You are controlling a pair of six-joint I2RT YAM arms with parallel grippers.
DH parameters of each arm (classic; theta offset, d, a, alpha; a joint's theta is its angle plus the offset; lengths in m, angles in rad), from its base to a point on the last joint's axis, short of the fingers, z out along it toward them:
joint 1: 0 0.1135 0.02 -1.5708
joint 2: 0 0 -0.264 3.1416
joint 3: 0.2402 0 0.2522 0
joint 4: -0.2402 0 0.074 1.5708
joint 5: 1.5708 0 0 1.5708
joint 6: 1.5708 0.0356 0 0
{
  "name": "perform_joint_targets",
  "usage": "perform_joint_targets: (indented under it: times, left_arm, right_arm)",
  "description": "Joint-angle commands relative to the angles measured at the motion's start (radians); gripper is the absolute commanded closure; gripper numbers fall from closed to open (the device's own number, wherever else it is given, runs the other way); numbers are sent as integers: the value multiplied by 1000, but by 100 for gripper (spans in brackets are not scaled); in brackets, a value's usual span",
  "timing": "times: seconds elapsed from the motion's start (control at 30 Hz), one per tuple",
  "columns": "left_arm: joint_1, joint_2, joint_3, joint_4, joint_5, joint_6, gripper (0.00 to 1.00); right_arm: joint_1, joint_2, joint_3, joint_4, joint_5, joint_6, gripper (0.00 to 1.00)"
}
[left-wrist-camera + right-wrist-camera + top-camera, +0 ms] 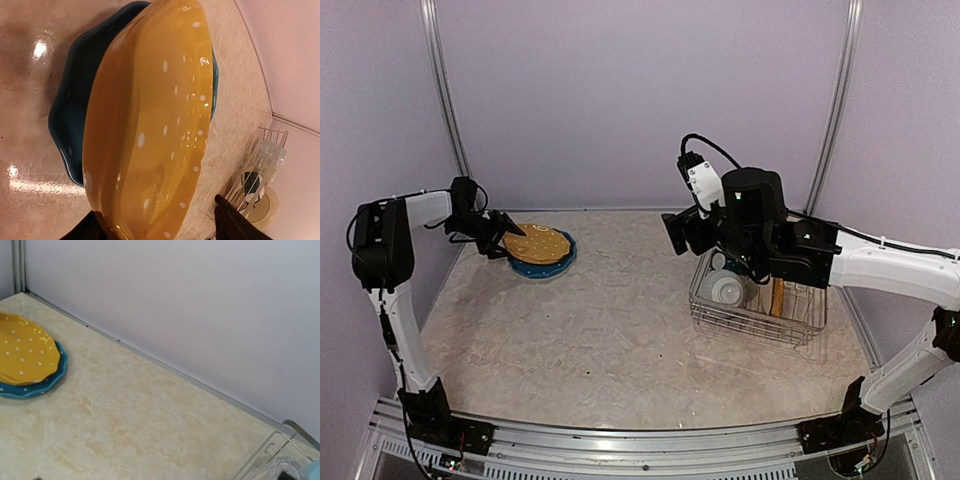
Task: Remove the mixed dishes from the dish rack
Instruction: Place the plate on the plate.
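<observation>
A yellow-orange dotted plate (535, 244) lies on a blue plate (548, 268) at the table's far left. In the left wrist view the yellow plate (150, 125) fills the picture, with the blue plate (67, 125) under it. My left gripper (507, 240) stands open astride the yellow plate's near rim, a gap showing beside one finger (235, 222). The dish rack (760, 325), a silver wire basket, sits at the right and holds a pale round dish (728, 290) and an upright orange plate (778, 297). My right gripper (678, 232) hangs open above the rack's left end, holding nothing.
The right wrist view looks across the marbled tabletop (150, 430) to the stacked plates (25, 357) and the back wall; the rack's corner wires (260, 460) show at lower right. Lavender walls enclose the table on three sides.
</observation>
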Motion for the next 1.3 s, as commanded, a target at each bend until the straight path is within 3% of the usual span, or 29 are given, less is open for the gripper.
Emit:
perform_joint_targets:
  times: [0.0, 0.4, 0.5, 0.57, 0.73, 1.1, 1.27]
  left_arm:
    - [-39, 25, 54, -24, -10, 41, 33]
    - [-42, 47, 108, -97, -98, 81, 21]
    - [-42, 41, 108, -101, -115, 86, 17]
    - [-42, 34, 106, -101, -128, 89, 9]
    - [-42, 17, 106, -101, -146, 89, 8]
    - [-72, -128, 46, -40, -105, 87, 8]
    - [-154, -206, 24, -34, -113, 101, 8]
  right_arm:
    - [-11, -33, -16, 17, -5, 10, 1]
    - [-14, -38, -17, 16, 2, 46, 1]
    - [-18, -34, -4, -16, 70, 71, 0]
    - [-22, -32, 9, -46, 121, 93, 0]
    - [-43, -53, 21, -106, 171, 152, 0]
    - [-73, -87, 133, -465, 255, 352, 0]
    - [-185, -106, 149, -676, 148, 522, 0]
